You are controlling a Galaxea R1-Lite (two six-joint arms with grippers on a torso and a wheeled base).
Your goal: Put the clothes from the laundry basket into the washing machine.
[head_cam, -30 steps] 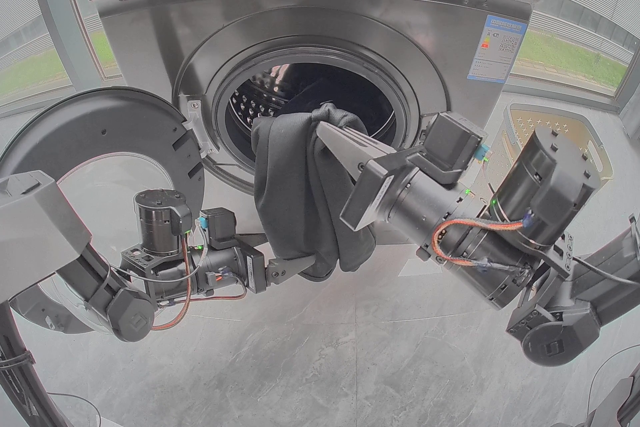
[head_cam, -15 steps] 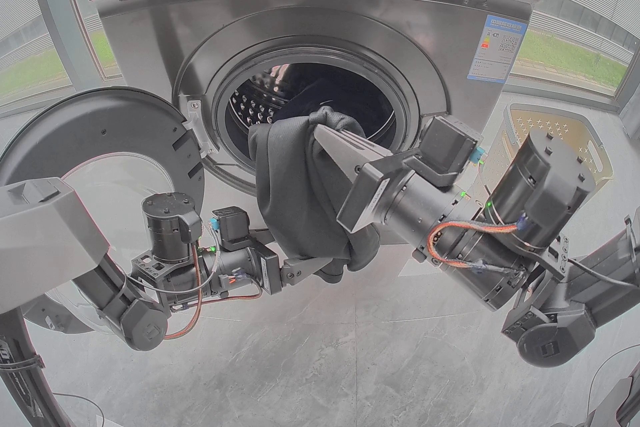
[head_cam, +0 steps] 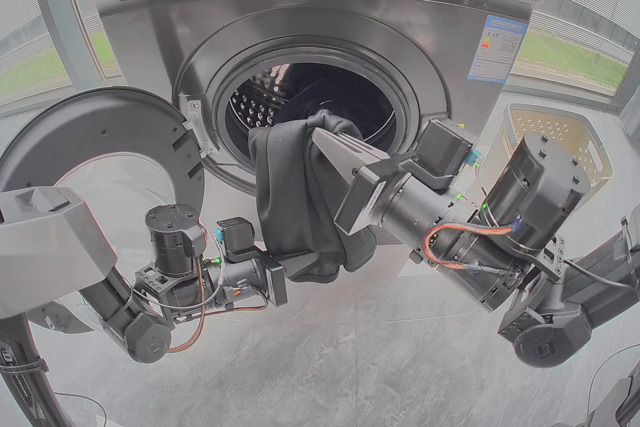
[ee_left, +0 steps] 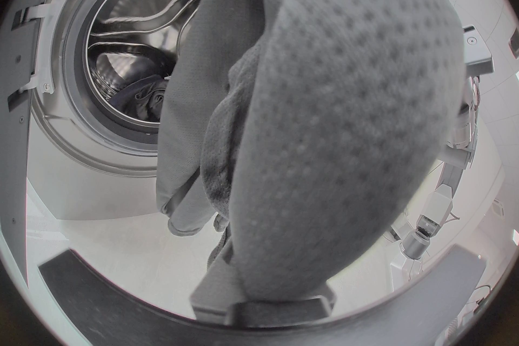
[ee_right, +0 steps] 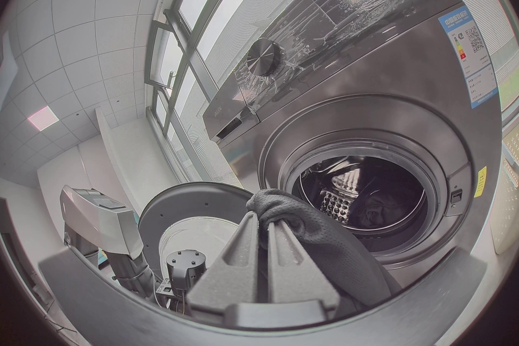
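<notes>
Left claw [head_cam: 297, 263], grip hidden, closing on the grey garment [head_cam: 293, 195] clenched in the right claw [head_cam: 327, 138], readying it for the washing machine [head_cam: 167, 41].

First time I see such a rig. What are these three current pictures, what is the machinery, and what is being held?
This is a two-armed robot facing a washing machine whose round door is swung open. The head view looks down from the robot's head; each wrist view comes from a camera on one arm, behind its gripper. The right gripper is shut on a dark grey garment, held up before the drum. The left gripper is closing on the garment's hanging end, and the cloth hangs in front of its camera. More dark clothing lies inside the drum. A pale laundry basket stands on the floor to the robot's right of the machine.
</notes>
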